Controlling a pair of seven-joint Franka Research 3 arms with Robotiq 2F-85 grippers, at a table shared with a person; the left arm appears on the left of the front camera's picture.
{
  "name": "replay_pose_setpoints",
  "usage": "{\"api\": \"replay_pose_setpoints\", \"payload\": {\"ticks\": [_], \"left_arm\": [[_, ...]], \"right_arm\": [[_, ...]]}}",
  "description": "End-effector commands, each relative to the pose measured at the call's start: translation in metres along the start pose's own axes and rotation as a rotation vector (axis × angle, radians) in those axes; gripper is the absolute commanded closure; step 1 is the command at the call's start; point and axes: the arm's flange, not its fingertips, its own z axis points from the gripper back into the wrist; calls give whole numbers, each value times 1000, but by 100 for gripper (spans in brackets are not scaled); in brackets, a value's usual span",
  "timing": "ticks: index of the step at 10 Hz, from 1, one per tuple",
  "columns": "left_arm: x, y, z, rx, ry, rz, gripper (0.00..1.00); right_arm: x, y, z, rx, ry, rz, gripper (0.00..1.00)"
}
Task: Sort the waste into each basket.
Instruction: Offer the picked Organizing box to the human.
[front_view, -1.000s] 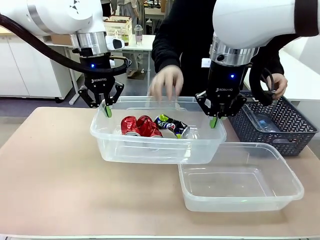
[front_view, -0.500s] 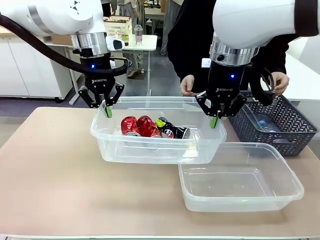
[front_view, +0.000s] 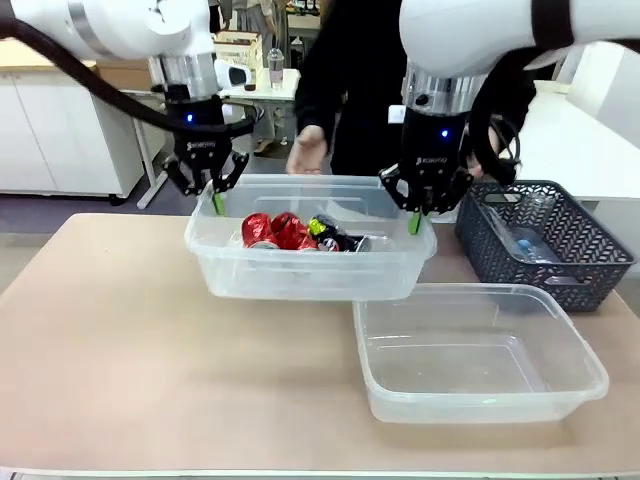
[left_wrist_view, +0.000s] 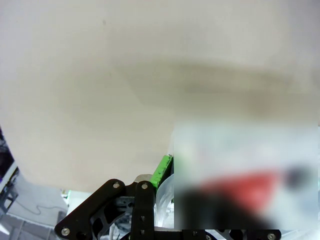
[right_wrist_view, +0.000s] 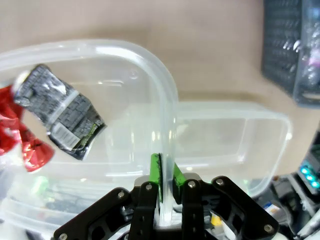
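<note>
Left tool (front_view: 216, 203) and right tool (front_view: 414, 222) are clamping opposite rims of the clear tub (front_view: 300, 280), crushed red cans (front_view: 272, 230) lying inside. Second tub (front_view: 480, 400) sitting empty, clear bottle (front_view: 520, 243) waiting in dark basket (front_view: 590, 262), so I'm judging sorting half done.

We have carried the tub (front_view: 300, 280) of cans a little toward the far side. Our left gripper (front_view: 217, 205) and right gripper (front_view: 413, 224), each clamped on its rim, now sit farther out than a second ago. The dark can (front_view: 335, 236), which was tumbling in, has settled beside the red cans (front_view: 270, 230). The person's hand (front_view: 305, 150) has drawn back from over the tub toward their body.
</note>
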Motion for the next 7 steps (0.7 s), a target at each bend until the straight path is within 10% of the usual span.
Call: {"api": "replay_pose_setpoints", "payload": {"ticks": [1,7], "left_arm": [[34,-21,18,-66,-52,10,95],[88,-25,11,-130,-60,113,95]], "right_arm": [[34,20,12,9,10,39,94],[93,22,-8,0,6,-14,94]]}}
